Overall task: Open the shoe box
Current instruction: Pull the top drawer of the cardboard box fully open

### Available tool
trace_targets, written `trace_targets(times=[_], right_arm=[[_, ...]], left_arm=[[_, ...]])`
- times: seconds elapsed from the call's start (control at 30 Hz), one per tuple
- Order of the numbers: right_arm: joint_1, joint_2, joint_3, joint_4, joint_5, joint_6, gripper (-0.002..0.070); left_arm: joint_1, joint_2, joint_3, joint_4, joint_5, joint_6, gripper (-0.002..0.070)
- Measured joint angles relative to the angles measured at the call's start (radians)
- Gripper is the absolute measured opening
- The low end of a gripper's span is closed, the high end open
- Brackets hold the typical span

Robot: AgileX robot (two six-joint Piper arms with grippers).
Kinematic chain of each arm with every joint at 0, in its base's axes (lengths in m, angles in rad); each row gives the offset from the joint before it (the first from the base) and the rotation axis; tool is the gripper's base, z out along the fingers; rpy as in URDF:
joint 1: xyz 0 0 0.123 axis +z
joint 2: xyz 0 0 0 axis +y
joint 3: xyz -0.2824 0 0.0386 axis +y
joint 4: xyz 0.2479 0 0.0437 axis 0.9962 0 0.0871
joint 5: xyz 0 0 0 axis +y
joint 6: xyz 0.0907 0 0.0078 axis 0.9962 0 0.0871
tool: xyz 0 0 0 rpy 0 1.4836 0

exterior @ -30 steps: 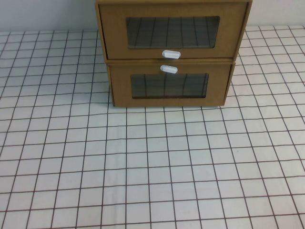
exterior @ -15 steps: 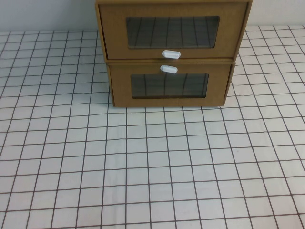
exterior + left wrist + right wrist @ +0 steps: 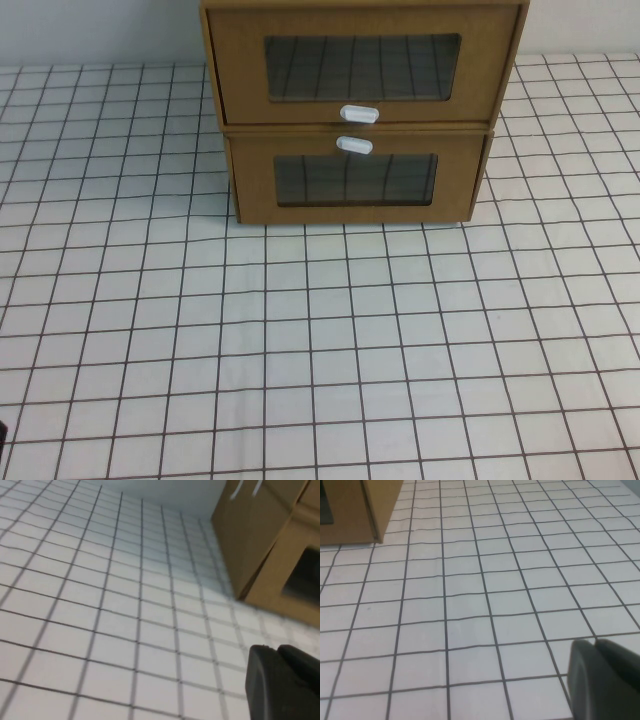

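Dark sliver [image 3: 2, 432] entered at 8 o'clock; left gripper [image 3: 277, 655] unreadable, right gripper [image 3: 596, 652] closed over gridded white table [image 3: 320, 350]; brown cardboard shoe box [image 3: 450, 115] at 12.

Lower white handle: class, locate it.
High view: lower white handle, far centre, fronting the bottom brown cardboard shoe box, under the upper handle. Left hand, right hand hover above the table.

You've got two cardboard shoe boxes, top box [image 3: 480, 65] and bottom box [image 3: 455, 180], on one checked table [image 3: 320, 340]. That's two dark windows, top window [image 3: 362, 68] and bottom window [image 3: 356, 179], and two white handles, top handle [image 3: 359, 114] and bottom handle [image 3: 354, 145]. Two grippers: left gripper [image 3: 278, 652] and right gripper [image 3: 596, 647], one per wrist camera.
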Motion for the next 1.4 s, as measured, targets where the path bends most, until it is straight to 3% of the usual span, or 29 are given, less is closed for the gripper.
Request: trace_targets(times=[0.17, 0.4, 0.53, 0.93, 1.17, 1.4], right_arm=[[0.0, 0.0, 0.0, 0.0, 0.0, 0.0, -0.0013], [0.0, 0.0, 0.0, 0.0, 0.0, 0.0, -0.0013], [0.0, 0.0, 0.0, 0.0, 0.0, 0.0, -0.0014], [0.0, 0.0, 0.0, 0.0, 0.0, 0.0, -0.0013], [0.0, 0.0, 0.0, 0.0, 0.0, 0.0, -0.0013], [0.0, 0.0, 0.0, 0.0, 0.0, 0.0, -0.0014]], left_arm=[[0.0, 0.0, 0.0, -0.28, -0.115, -0.074, -0.0003], [0.0, 0.0, 0.0, -0.338, -0.176, -0.078, -0.0003], [0.0, 0.032, -0.076, -0.325, -0.052, -0.039, -0.0003], [0.0, 0.659, -0.711, -0.262, 0.455, 0.369, -0.0003], [0.0, 1.022, -1.122, -0.41, 0.553, 0.566, -0.0003], [-0.024, 1.385, -1.586, -0.492, 0.691, 0.623, -0.0003]])
